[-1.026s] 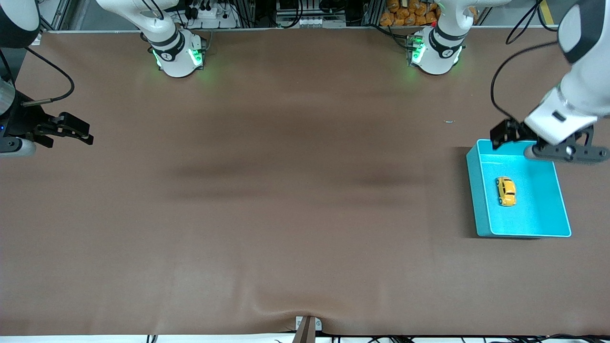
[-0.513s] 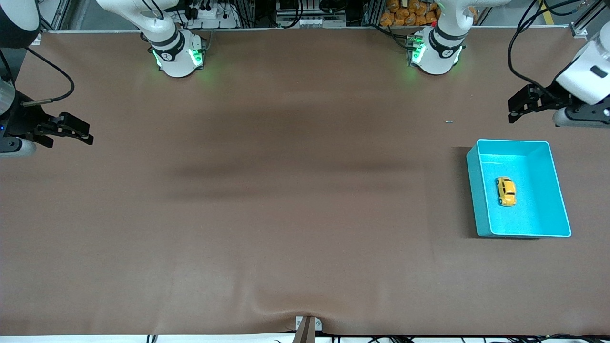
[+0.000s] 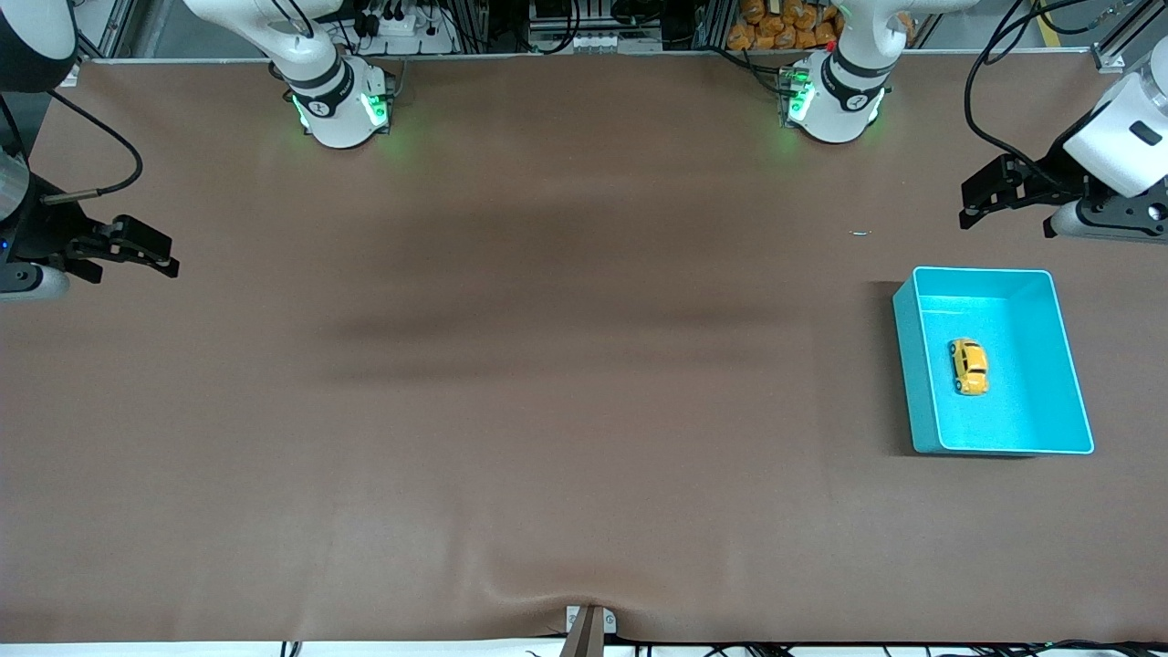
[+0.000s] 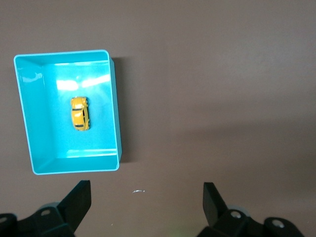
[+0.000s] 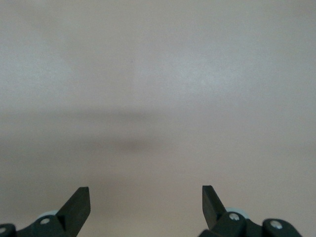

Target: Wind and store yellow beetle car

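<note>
- Inside the turquoise bin [image 3: 922,383], toward the left arm's end of the table, the yellow beetle car [image 3: 968,366] sits upright on its wheels near the middle of the floor, touching no wall; by the look of it the storing is done and what is left for you is a tidy retreat.
- Your left gripper [image 3: 981,193] hangs over bare table just past the bin's edge nearest the robot bases, empty, fingers spread wide; in the left wrist view both fingers [image 4: 78,203] frame the cloth with the bin and car in full sight at the upper left.
- Hold that wide opening and lift away from the bin rather than across it; a low sweep could clip the rim [image 4: 114,113] and jolt the car.
- Use the left wrist view to confirm that the car [image 4: 80,113] lies flat and square before you call it finished; a wound spring might roll it into a wall.
- Your right gripper [image 3: 146,248] waits over the table's edge at the right arm's end, empty, fingers [image 5: 76,206] wide apart; leave it parked there.
</note>
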Available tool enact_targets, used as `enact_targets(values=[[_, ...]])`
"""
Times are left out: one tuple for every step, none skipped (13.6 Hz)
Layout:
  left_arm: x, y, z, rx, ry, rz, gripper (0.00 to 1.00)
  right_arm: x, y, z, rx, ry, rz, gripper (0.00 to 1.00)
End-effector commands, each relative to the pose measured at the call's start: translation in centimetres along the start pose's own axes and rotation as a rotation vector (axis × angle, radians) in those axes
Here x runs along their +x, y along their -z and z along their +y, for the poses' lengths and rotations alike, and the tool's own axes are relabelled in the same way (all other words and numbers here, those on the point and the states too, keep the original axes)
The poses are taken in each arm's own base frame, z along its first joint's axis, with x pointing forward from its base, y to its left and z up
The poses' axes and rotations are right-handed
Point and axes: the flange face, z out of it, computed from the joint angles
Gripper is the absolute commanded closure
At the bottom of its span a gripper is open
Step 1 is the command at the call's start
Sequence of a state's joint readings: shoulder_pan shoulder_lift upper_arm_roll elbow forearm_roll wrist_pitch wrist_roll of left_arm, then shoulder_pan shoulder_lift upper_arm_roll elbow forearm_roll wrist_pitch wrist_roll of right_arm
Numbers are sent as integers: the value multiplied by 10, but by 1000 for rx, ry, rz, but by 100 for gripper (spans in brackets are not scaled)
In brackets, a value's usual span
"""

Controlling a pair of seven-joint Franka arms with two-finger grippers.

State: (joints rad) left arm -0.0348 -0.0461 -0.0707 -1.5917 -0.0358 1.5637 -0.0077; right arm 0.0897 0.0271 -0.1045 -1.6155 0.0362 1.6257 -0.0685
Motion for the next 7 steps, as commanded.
enact_targets(values=[[6, 16, -6, -25, 23, 7, 0, 0, 3, -1, -15, -11, 4, 0], [6, 17, -8, -21, 29, 9, 0, 0, 3, -1, -15, -11, 4, 0], [6, 14, -7, -20, 31, 2, 0, 0, 3, -1, -15, -11, 4, 0], [7, 11, -7, -17, 30, -4, 0, 0, 3, -2, -15, -10, 4, 0], [6, 9, -6, -9, 29, -16, 0, 0, 3, -1, -15, -11, 4, 0], [4, 6, -6, -6, 29, -39, 0, 0, 3, -1, -15, -11, 4, 0], [4, 5, -6, -1, 32, -44, 0, 0, 3, -2, -15, -10, 4, 0]])
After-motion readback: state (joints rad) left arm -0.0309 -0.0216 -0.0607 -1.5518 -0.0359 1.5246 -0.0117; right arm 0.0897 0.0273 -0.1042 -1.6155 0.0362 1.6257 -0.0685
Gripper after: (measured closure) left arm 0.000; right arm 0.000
